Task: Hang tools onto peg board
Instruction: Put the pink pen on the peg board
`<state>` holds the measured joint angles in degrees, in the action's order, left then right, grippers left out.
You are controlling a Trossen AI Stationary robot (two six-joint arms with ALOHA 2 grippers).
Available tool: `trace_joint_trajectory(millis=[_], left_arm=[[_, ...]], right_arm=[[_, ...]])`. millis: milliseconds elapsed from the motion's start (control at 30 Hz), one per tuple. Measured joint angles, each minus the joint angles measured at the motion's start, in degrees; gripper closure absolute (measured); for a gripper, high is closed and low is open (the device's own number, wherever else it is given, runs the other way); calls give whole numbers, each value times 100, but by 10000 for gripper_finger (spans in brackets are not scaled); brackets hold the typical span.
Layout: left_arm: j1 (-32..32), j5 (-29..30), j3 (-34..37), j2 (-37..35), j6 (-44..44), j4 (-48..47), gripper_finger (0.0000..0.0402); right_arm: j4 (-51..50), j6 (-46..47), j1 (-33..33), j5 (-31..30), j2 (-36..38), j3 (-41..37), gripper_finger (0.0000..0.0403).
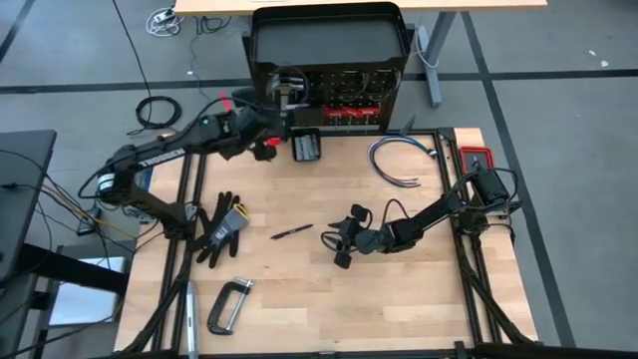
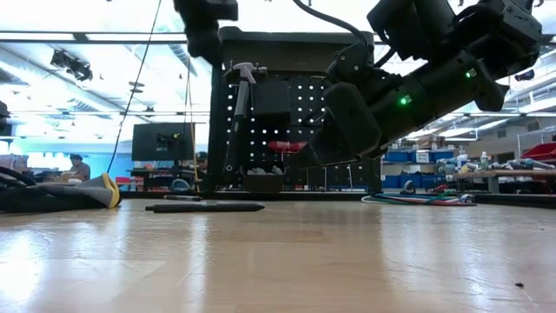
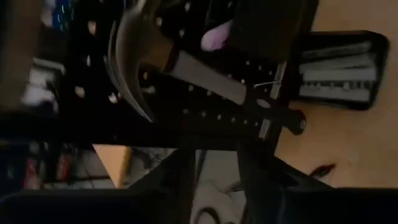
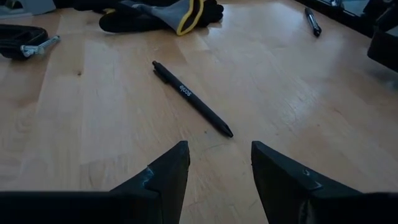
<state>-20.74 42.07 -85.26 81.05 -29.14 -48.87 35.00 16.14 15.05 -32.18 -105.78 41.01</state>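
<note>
The black peg board [image 1: 344, 95] stands upright at the table's far edge. A steel-headed hammer [image 3: 186, 71] hangs on it by its head [image 2: 247, 71], handle down. My left gripper [image 3: 217, 152] is raised in front of the board, just short of the hammer, open and holding nothing; in the high view my left gripper [image 1: 277, 125] is below the hammer [image 1: 289, 88]. My right gripper [image 4: 217, 165] stands open low over the middle of the table, with a black pen [image 4: 193, 99] lying on the wood ahead of it.
A black work glove [image 1: 221, 225] and a grey C-clamp [image 1: 229, 304] lie on the table's left half. A small black box [image 1: 305, 147] sits below the board, and a bundle of cables [image 1: 399, 160] lies at the far right. Red-handled tools [image 1: 351, 100] hang on the board.
</note>
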Motion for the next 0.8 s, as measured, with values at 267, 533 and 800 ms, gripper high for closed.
trace_joint_trajectory(millis=[267, 533, 800], left_arm=[[-369, -222, 236, 377, 91, 1059, 393], [-148, -506, 232, 375, -195, 2339, 398], [191, -1233, 231, 370, -245, 2502, 399]], right_arm=[[4, 39, 15, -2, 0, 0, 222], [-23, 38, 15, -2, 0, 0, 222], [-26, 39, 15, -4, 0, 0, 222]])
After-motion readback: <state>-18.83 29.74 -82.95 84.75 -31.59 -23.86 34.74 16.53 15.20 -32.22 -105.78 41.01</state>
